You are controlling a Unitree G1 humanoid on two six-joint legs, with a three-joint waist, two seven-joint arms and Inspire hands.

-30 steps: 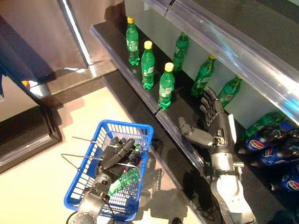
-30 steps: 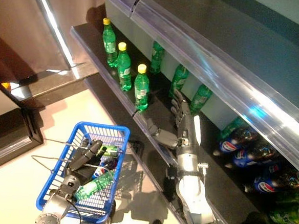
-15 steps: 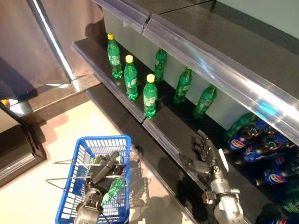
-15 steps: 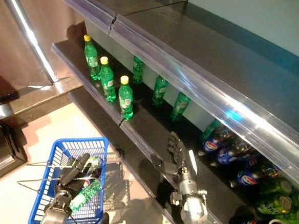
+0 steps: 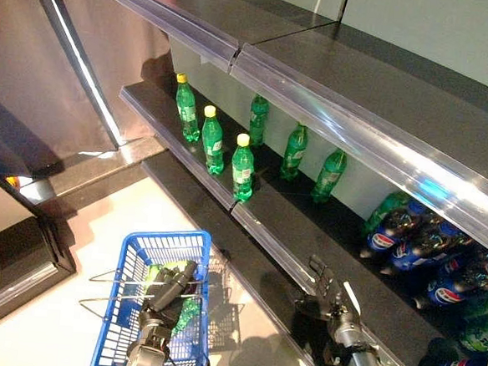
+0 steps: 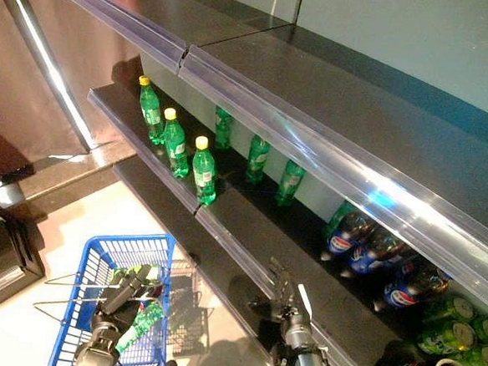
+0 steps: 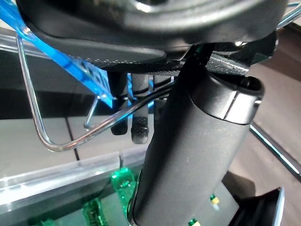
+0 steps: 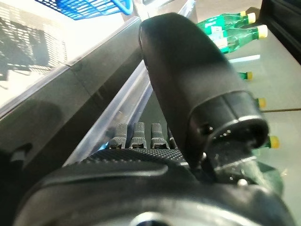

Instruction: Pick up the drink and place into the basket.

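A green drink bottle [image 5: 186, 313] lies inside the blue basket [image 5: 126, 309] on the floor side of the shelves. My left hand [image 5: 170, 283] sits over the basket with its fingers curled round the wire handle [image 7: 51, 141]. More green bottles with yellow caps [image 5: 243, 166] stand on the dark shelf [image 5: 149, 101]. My right hand [image 5: 330, 295] hangs low by the shelf's front rail, fingers [image 8: 136, 132] straight, holding nothing.
Dark cola bottles with blue labels [image 5: 407, 240] fill the shelf to the right. A clear plastic rail [image 5: 273, 252] runs along the shelf's front edge. A higher shelf [image 5: 335, 80] overhangs the bottles. Light floor [image 5: 71, 263] lies left of the basket.
The camera has risen and shifted. My right hand has drawn back from the green bottles on the shelf, down to the front rail, still empty. The left hand keeps the basket's handle.
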